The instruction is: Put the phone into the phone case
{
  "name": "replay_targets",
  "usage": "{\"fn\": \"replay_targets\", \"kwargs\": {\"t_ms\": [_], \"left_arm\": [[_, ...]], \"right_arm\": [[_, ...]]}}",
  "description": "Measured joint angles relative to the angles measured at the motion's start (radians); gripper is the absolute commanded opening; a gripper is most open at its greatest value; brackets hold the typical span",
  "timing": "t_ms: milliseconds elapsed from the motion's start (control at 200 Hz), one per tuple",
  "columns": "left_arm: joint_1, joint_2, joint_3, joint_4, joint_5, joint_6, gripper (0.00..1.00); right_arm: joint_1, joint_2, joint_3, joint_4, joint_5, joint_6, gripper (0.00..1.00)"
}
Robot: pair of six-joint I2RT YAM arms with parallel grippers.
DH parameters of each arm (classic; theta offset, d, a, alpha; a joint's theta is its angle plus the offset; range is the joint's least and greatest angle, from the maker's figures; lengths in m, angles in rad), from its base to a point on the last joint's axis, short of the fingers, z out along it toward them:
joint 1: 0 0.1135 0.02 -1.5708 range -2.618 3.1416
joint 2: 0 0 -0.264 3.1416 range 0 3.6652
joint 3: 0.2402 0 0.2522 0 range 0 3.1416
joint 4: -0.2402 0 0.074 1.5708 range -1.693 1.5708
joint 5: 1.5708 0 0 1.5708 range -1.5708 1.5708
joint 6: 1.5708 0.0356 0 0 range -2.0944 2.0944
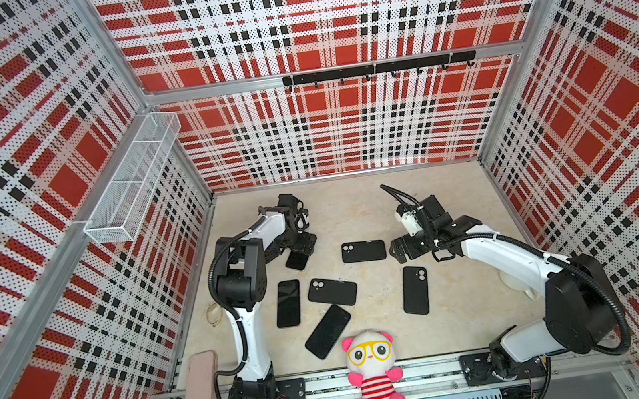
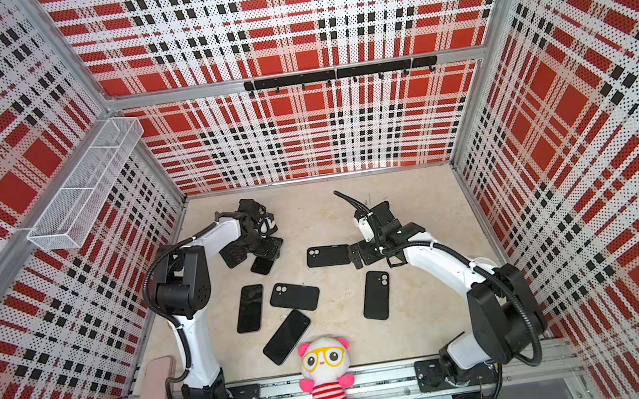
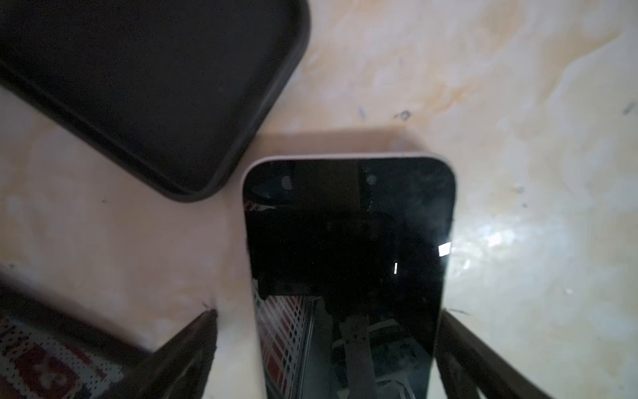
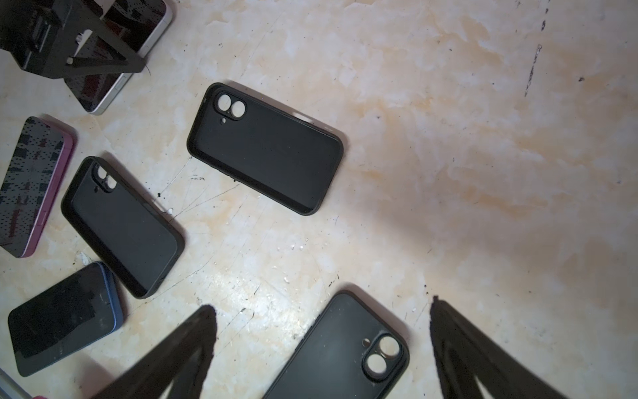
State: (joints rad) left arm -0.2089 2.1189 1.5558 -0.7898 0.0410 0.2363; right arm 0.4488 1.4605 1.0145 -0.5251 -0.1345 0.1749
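Phones and black cases lie scattered flat on the marbled table point(image 1: 352, 204). The left gripper point(image 3: 328, 316) is down low at the far left, its jaws spread wide on either side of a white-edged phone point(image 3: 348, 241) that lies screen-up on the table; it is straddled, not gripped. One finger point(image 3: 448, 328) sits right at the phone's edge, though I cannot tell whether it touches, and the other stands clear. Just beside that phone's end is an empty case point(image 3: 148, 86), open side up, partly under the arm in both top views.

The right gripper point(image 1: 396, 251) hangs with jaws released and nothing in them, just off the end of the far case point(image 1: 363, 251). From its wrist camera, the camera-cutout end of the right-hand case point(image 4: 338, 349) shows between the fingers.

Nearer the front, a purple-edged phone point(image 1: 288, 303) lies beside a middle case point(image 1: 332, 292), with a blue-edged phone point(image 1: 328, 332) just below them, all screen-up or open side up and none fitted together. A panda plush point(image 1: 372, 374) in yellow glasses sits on the front rail, and a pink pouch point(image 1: 200, 386) lies at the left corner.
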Motion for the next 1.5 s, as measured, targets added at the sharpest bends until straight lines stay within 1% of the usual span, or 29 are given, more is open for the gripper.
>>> {"fn": "replay_targets", "kwargs": {"t_ms": [100,145,245,381,516,641,817,922,962,1017,1087,1157,1247,1313,1368,1418,1488,1498], "left_arm": [[-0.005,0.008,0.012,-0.013,-0.003,0.0,0.98],[-0.007,0.01,0.016,-0.017,-0.003,0.0,1.0],[-0.009,0.016,0.024,-0.027,-0.005,0.0,0.92],[-0.01,0.023,0.035,-0.038,-0.004,-0.003,0.77],[-0.011,0.024,0.04,-0.042,-0.003,-0.013,0.72],[-0.011,0.021,0.041,-0.043,0.001,-0.028,0.72],[-0.015,-0.003,0.037,-0.06,0.042,-0.08,0.72],[-0.018,-0.069,0.013,-0.056,0.075,-0.132,0.72],[-0.018,-0.102,-0.002,-0.049,0.089,-0.154,0.7],[-0.018,-0.162,-0.036,-0.021,0.116,-0.198,0.67],[-0.017,-0.248,-0.102,0.043,0.158,-0.268,0.59],[-0.017,-0.344,-0.196,0.137,0.203,-0.368,0.52],[-0.02,-0.463,-0.336,0.288,0.243,-0.54,0.44],[-0.023,-0.542,-0.446,0.417,0.253,-0.672,0.35],[-0.024,-0.605,-0.542,0.531,0.248,-0.791,0.33],[-0.033,-0.661,-0.626,0.633,0.236,-0.899,0.29],[-0.051,-0.719,-0.719,0.756,0.207,-1.043,0.3],[-0.055,-0.726,-0.731,0.774,0.203,-1.063,0.3]], "right_arm": [[0.0,0.0,0.003,0.0,0.003,-0.001,0.99],[0.0,0.0,0.004,0.001,0.006,-0.002,0.99],[0.0,0.0,0.004,0.0,0.01,-0.002,0.99],[0.0,0.0,0.004,0.0,0.018,-0.002,1.0],[0.0,0.0,0.004,0.002,0.023,-0.008,1.0],[0.0,-0.013,-0.015,0.042,0.011,-0.021,1.0],[0.0,-0.055,-0.047,0.082,-0.027,-0.028,0.99],[0.008,-0.06,-0.055,0.132,-0.06,-0.019,0.97],[0.018,-0.063,-0.06,0.155,-0.073,-0.013,0.95],[0.042,-0.064,-0.072,0.199,-0.093,0.004,0.94],[0.077,-0.064,-0.09,0.265,-0.122,0.033,0.91],[0.111,-0.063,-0.109,0.34,-0.15,0.065,0.89],[0.15,-0.055,-0.128,0.449,-0.181,0.114,0.86],[0.177,-0.037,-0.138,0.539,-0.198,0.149,0.84],[0.197,-0.016,-0.147,0.614,-0.208,0.179,0.82],[0.216,0.007,-0.153,0.68,-0.217,0.205,0.81],[0.236,0.039,-0.166,0.769,-0.221,0.236,0.8],[0.238,0.043,-0.168,0.782,-0.221,0.24,0.79]]}}
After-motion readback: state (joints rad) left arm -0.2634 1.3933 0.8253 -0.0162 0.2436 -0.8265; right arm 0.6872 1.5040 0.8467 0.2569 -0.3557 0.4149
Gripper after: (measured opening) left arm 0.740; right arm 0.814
